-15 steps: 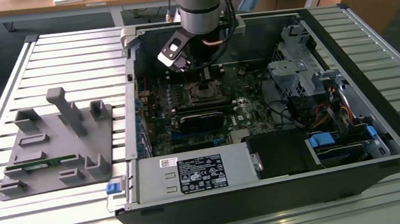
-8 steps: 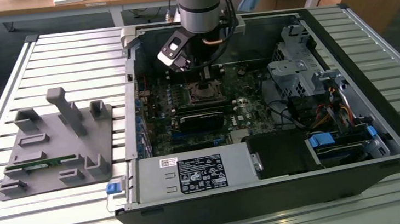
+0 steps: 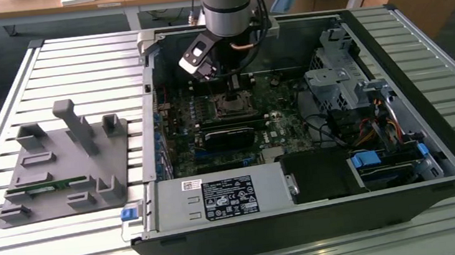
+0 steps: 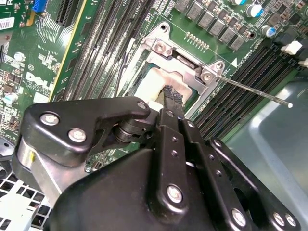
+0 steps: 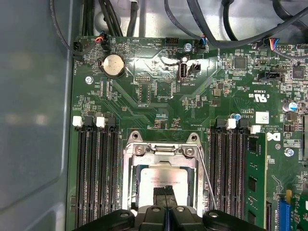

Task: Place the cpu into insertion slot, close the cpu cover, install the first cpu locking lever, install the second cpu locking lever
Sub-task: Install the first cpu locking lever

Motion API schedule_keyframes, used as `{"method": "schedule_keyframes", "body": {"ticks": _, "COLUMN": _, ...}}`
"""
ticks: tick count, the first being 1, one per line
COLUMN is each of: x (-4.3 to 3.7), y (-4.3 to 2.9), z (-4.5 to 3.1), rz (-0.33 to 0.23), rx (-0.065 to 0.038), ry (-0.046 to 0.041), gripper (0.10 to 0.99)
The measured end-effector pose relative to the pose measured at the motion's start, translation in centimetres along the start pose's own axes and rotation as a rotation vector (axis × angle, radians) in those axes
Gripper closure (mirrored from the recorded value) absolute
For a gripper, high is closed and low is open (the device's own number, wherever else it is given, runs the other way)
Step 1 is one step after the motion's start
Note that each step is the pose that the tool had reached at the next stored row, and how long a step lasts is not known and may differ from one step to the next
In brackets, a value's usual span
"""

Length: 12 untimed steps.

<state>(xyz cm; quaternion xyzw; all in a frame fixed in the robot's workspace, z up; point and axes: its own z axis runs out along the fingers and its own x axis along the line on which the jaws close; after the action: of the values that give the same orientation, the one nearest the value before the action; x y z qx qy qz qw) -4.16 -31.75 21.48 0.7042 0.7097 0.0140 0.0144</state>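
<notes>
The cpu [image 5: 155, 182], a silvery square, lies in the insertion slot [image 3: 230, 105] on the green board inside the open computer case. The cpu cover [image 5: 164, 152], a metal frame, lies flat around it and also appears in the second wrist view [image 4: 185, 61]. My gripper [image 5: 165, 193] hangs directly over the socket, its black fingers [image 4: 171, 96] pressed together with the tips at the cpu's top [image 4: 148, 85]. Nothing shows between the fingers. A thin wire locking lever [image 4: 255, 91] sticks out from the socket's corner, away from the frame. In the exterior view the gripper [image 3: 235, 91] reaches down into the case.
Rows of black memory slots [image 5: 96, 178] flank the socket on both sides. A black module [image 3: 228, 137] lies just in front of the socket, a power supply [image 3: 222, 197] nearer still. A drive cage [image 3: 336, 82] stands on the exterior view's right, a grey fixture [image 3: 60, 162] on its left.
</notes>
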Motion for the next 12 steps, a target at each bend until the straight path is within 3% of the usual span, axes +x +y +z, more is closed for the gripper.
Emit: {"method": "schedule_keyframes", "body": {"ticks": 12, "x": 0.0, "y": 0.01, "z": -0.37, "rz": 0.0, "rx": 0.0, "ry": -0.0001, "gripper": 0.98}}
